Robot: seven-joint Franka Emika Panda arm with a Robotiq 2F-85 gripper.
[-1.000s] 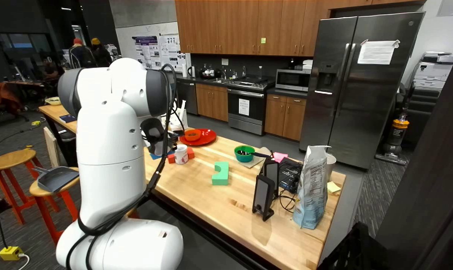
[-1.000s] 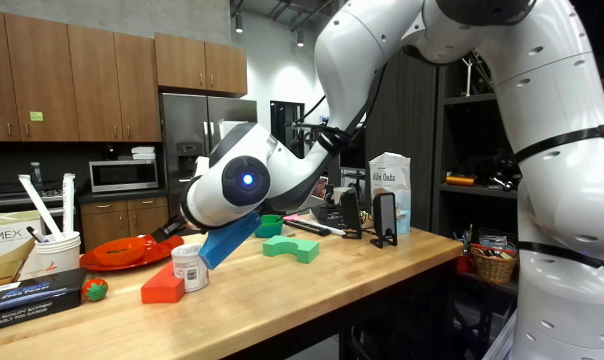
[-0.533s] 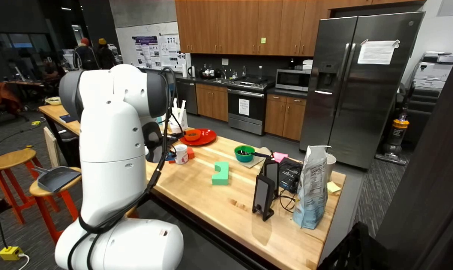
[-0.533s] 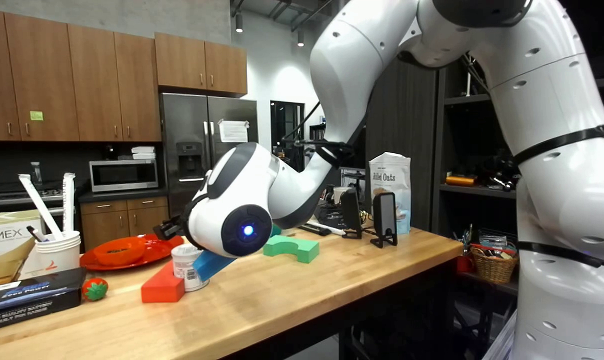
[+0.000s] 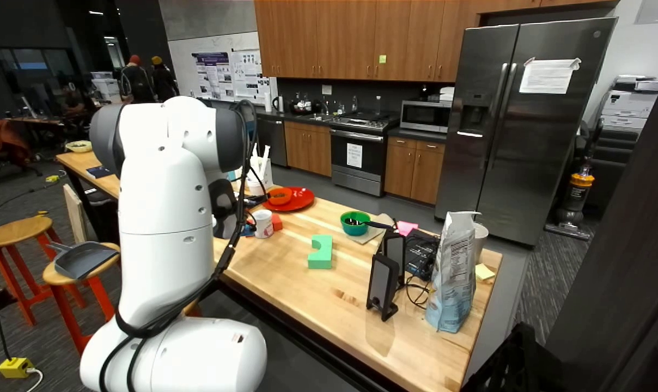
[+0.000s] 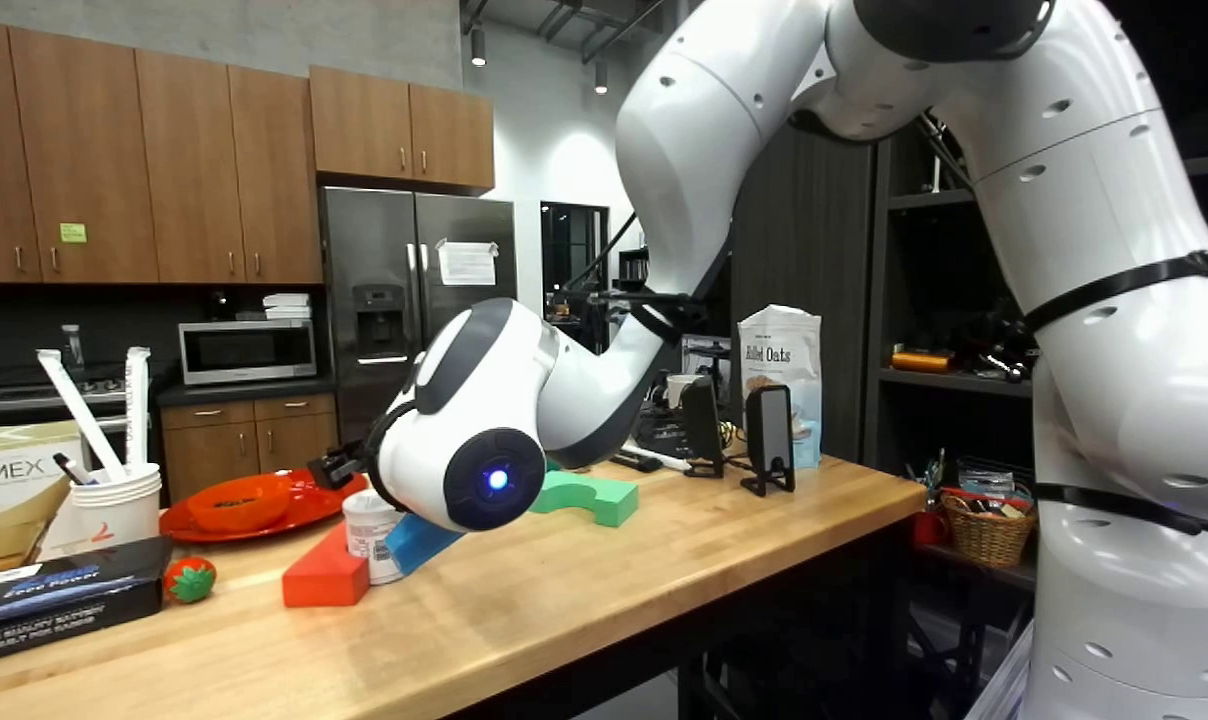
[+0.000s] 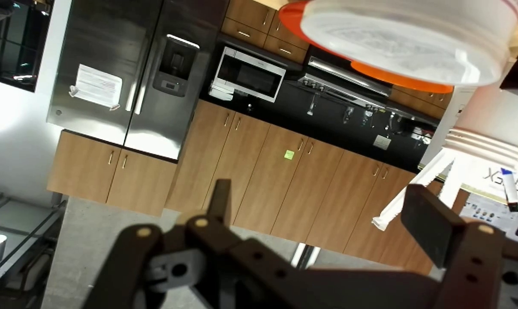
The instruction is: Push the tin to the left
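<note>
The tin is a small white can standing upright on the table, in both exterior views point(image 5: 263, 224) point(image 6: 367, 532). A red block point(image 6: 326, 577) stands right beside it. In the wrist view, which is upside down, the tin point(image 7: 405, 38) is large and close at the top edge, outside the jaws. My gripper point(image 7: 319, 189) is open with nothing between its fingers. In an exterior view the gripper point(image 6: 334, 466) points level past the tin, higher than its top. A blue piece point(image 6: 422, 541) under my wrist overlaps the tin's side; I cannot tell whether they touch.
A red plate point(image 6: 324, 505) with an orange bowl point(image 6: 239, 503) lies behind the tin. White cups with straws point(image 6: 116, 505), a black box point(image 6: 64, 595) and a toy strawberry point(image 6: 190, 578) stand to the left. A green block point(image 6: 604, 500) and speakers point(image 6: 769, 440) stand right.
My wrist and the blue piece have come down towards the tin, and the hand has tilted to level. The blue piece now covers more of the tin's side. The tin has not visibly moved.
</note>
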